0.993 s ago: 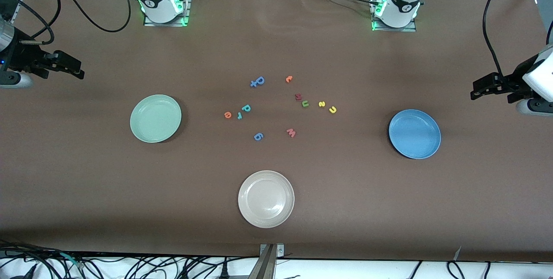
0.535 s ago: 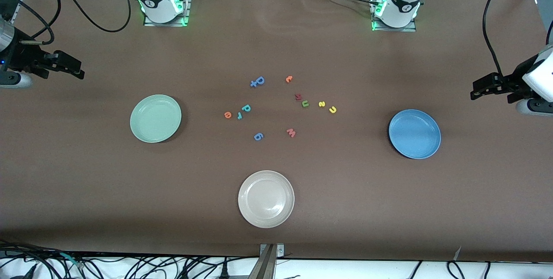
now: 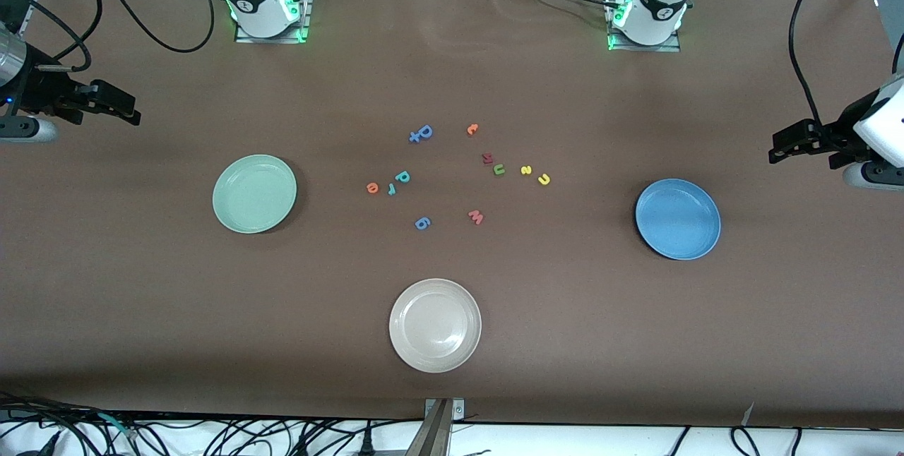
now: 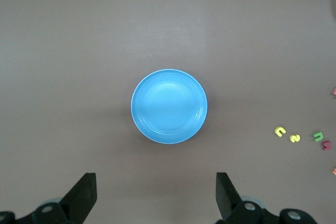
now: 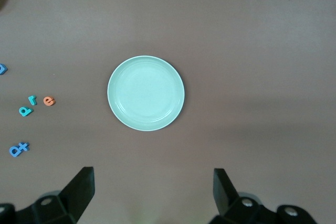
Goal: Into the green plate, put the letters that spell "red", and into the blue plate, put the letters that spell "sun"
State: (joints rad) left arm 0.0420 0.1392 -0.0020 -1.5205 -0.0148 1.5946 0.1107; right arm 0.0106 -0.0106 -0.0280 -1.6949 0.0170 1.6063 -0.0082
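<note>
**Nothing sorted; only the right arm has stirred**

Change: the right gripper (image 3: 116, 109) has drifted slightly, high over the right arm's end of the table; the left gripper (image 3: 794, 145) hangs unmoved over the opposite end. Both claws are spread wide and empty. Every letter lies where it lay. Judged: the task has not begun.

The green plate (image 3: 254, 193) and the blue plate (image 3: 678, 219) are bare, well apart, with the letters between them. A cream-white plate (image 3: 435, 325) sits nearest the front camera.

"red": orange e (image 3: 372, 188), teal d (image 3: 402, 176), teal r (image 3: 393, 190), close together.

"sun": green arch (image 3: 498, 170), yellow s (image 3: 525, 170), yellow arch (image 3: 544, 179).

Decoys: dark red letter (image 3: 487, 158) just beside the green arch, likely to crowd that pick; periwinkle letters (image 3: 421, 133), orange c-like letter (image 3: 472, 129), salmon w (image 3: 476, 216).
</note>
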